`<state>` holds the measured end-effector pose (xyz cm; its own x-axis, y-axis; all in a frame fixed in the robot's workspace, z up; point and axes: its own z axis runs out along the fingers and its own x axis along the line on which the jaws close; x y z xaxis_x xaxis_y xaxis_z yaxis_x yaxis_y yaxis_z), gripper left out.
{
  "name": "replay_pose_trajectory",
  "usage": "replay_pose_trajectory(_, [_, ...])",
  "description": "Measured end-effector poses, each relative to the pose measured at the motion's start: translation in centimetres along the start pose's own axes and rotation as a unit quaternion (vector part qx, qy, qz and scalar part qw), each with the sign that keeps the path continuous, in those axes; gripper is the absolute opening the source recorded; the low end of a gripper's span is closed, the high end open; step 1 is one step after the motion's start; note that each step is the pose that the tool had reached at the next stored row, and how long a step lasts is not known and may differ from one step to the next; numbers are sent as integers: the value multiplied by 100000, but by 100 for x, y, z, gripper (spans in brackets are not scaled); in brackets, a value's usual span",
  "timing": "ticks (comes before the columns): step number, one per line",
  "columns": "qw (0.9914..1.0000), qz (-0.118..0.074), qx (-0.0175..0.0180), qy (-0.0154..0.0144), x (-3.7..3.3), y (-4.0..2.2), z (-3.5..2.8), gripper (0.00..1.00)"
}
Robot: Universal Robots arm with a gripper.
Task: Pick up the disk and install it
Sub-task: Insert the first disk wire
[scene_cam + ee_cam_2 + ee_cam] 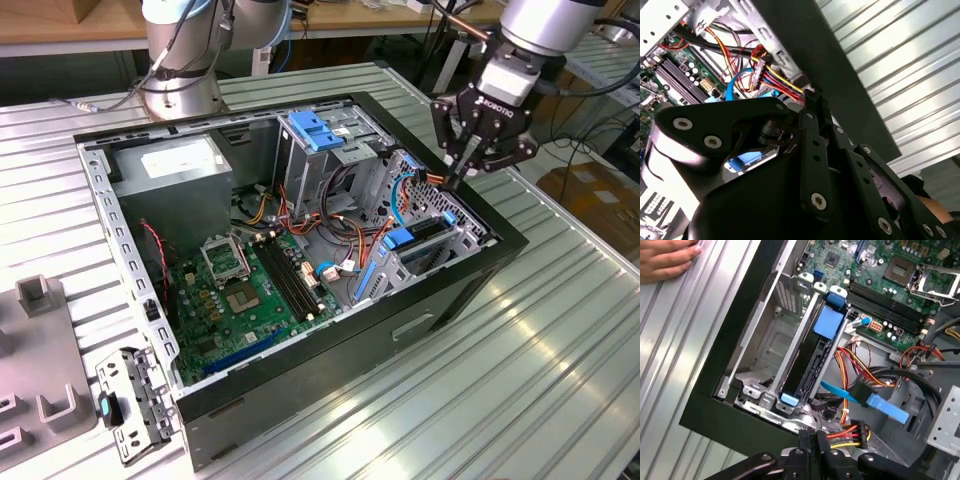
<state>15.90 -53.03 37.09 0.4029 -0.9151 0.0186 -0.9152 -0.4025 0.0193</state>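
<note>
The open computer case (300, 250) lies on the ribbed metal table (560, 350). The disk (812, 357) stands on edge in the drive bay at the case's far right in the exterior view. The gripper (458, 180) hangs over the case's black rim beside that bay, fingers pressed together on a power cable connector (852, 432). A person's hand (665, 260) rests on the table.

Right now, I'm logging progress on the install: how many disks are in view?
1: the disk stands on edge in the drive cage, beside an empty bay, near the gripper. Others may be hidden behind cables.
</note>
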Motion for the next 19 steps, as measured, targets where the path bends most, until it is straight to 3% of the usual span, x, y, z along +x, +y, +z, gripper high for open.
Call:
replay_pose_trajectory(1, [100000, 0, 1, 3, -19, 43, 0, 17])
replay_pose_trajectory(3, [100000, 196, 6, -6, -30, 70, 1, 17])
replay_pose_trajectory(6, [99958, 2889, -49, -52, -31, 70, 2, 17])
replay_pose_trajectory(8, [99745, 7134, -129, -131, -31, 70, 4, 17])
replay_pose_trajectory(10, [99597, 8963, -164, -166, -31, 70, 5, 17])
replay_pose_trajectory(11, [99432, 10636, -193, -201, -31, 70, 6, 17])
replay_pose_trajectory(12, [99328, 11566, -211, -217, -31, 70, 6, 17])
replay_pose_trajectory(14, [99262, 12125, -220, -238, -40, 90, 9, 17])
replay_pose_trajectory(18, [99245, 12260, -223, -242, -78, 179, 13, 17])
replay_pose_trajectory(19, [99189, 12708, -229, -244, -78, 179, 15, 17])
